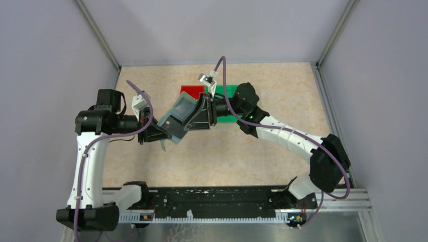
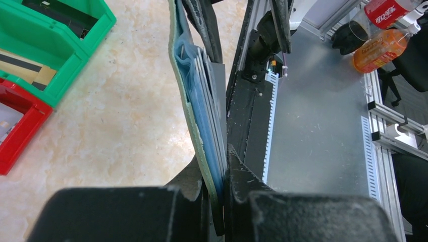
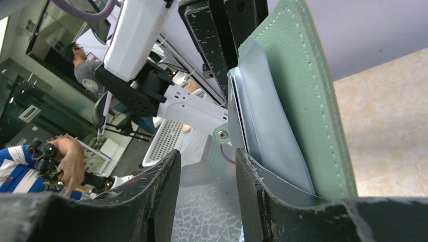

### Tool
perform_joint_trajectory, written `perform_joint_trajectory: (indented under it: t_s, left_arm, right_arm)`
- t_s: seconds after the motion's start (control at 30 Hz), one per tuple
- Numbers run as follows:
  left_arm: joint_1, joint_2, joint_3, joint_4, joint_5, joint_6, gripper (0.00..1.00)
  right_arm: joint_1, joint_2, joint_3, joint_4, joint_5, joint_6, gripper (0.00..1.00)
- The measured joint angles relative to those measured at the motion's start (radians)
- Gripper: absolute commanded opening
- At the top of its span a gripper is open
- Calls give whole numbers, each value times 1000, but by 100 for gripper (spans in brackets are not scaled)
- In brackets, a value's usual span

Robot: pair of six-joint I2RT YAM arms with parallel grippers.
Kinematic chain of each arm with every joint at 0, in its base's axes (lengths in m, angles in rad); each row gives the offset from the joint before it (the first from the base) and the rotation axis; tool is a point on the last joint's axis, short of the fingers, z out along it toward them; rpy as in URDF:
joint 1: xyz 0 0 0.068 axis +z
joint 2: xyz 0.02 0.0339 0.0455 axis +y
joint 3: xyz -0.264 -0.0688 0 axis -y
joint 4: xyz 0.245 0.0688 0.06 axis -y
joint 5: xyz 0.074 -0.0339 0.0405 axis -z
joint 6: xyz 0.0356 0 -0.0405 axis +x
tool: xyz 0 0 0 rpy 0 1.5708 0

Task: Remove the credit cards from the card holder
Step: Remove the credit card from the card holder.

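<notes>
We see a beige tabletop (image 1: 282, 151) inside lilac walls (image 1: 212, 30). Above it, the grey-green card holder (image 1: 181, 108) shows blue-grey pockets (image 2: 199, 101), clamped by the left gripper (image 2: 219, 176); the right gripper (image 3: 207, 171) stands beside it, jaws apart.

Card holder (image 1: 177, 117) mid-table; left gripper (image 1: 161, 133) at its 8 o'clock, right gripper (image 1: 197, 114) at 3, bins (image 1: 192, 91) behind at 1.

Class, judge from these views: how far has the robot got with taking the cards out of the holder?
Done: the left gripper is shut on the card holder, held open above the table. In hand: the right gripper, jaws open, sits at the holder's edge with nothing between them. Left: the credit cards sit in their pockets; none is out.
</notes>
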Motion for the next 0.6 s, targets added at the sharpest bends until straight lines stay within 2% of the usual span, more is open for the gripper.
perform_joint_trajectory:
  t_s: [0.27,0.6]
  left_arm:
    - [0,0,0,0,29,0,0]
    - [0,-12,0,0,48,2,0]
  right_arm:
    - [16,17,3,62,-4,29,39]
    - [-2,23,117,-60,8,-71,39]
